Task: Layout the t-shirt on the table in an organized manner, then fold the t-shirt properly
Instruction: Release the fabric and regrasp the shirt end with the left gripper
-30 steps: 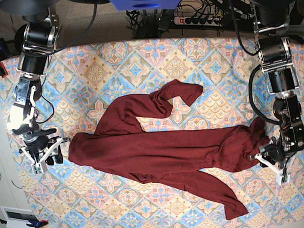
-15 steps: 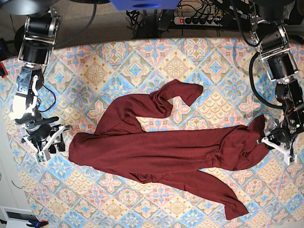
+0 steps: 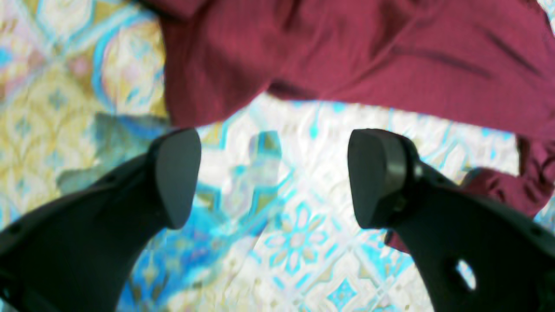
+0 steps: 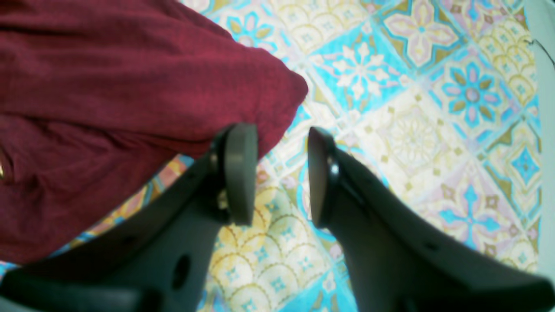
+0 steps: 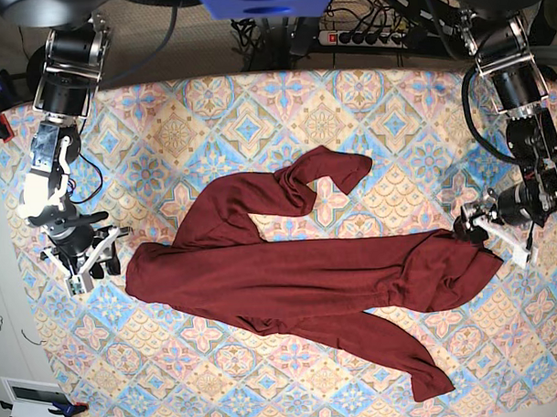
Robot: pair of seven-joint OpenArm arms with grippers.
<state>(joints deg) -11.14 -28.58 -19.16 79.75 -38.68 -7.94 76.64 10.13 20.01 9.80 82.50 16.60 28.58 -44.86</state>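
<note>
The dark maroon t-shirt (image 5: pixel 290 281) lies stretched across the middle of the table (image 5: pixel 394 122). One long sleeve curls toward the back and the other trails toward the front right. My left gripper (image 5: pixel 473 229) hovers open and empty just behind the shirt's right end. In the left wrist view the left gripper (image 3: pixel 275 177) has its jaws wide apart over bare cloth, with the shirt (image 3: pixel 347 56) just ahead. My right gripper (image 5: pixel 99 258) sits beside the shirt's left edge. In the right wrist view the right gripper (image 4: pixel 279 173) has a narrow gap with nothing in it, and the shirt (image 4: pixel 108 86) lies just to its left.
A power strip (image 5: pixel 364 36) and cables lie behind the table's far edge. A white box (image 5: pixel 33 395) sits off the front left corner. The table's left edge is close to my right gripper, and its right edge is close to my left gripper.
My left gripper let go of the shirt's right end and moved toward the back; that end dropped flat. My right gripper drew back slightly from the shirt's left edge.
</note>
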